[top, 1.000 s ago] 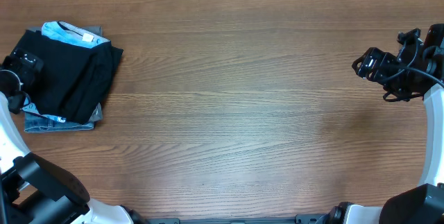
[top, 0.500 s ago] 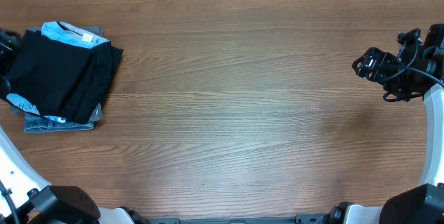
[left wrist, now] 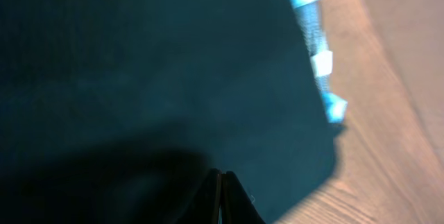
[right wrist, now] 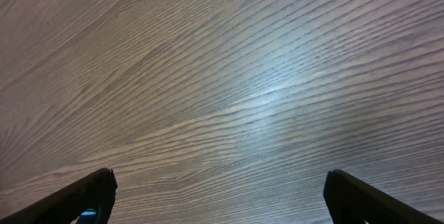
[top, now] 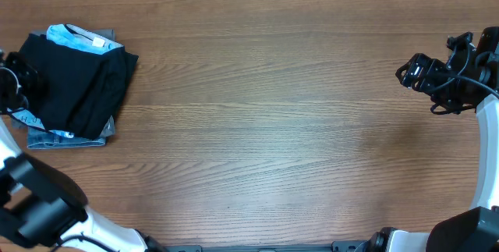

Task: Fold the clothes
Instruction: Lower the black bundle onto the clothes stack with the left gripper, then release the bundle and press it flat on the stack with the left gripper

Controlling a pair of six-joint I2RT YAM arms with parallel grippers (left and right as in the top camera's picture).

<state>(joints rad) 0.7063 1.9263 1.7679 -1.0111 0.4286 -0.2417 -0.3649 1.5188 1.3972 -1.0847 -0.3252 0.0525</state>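
Black shirt (top: pixel 78 80) lies on folded clothes (top: pixel 74 38) at the tabletop's (top: pixel 273 127) far left, left end effector (left wrist: pixel 220 182) shut in the air above it, right end effector (right wrist: pixel 222 197) open; next, probably drag it clear to spread.

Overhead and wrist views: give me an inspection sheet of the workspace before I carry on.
Surface: wood-grain table, clothes pile at its left end.
Job's things: black T-shirt, on top of that pile.
Clutter: light blue garment and denim piece under it.
Grippers: left gripper jaws shut in the air above the shirt's left edge; right gripper jaws open above the wood.
Cables: black cable looped on the right arm.
Surroundings: nothing seen.
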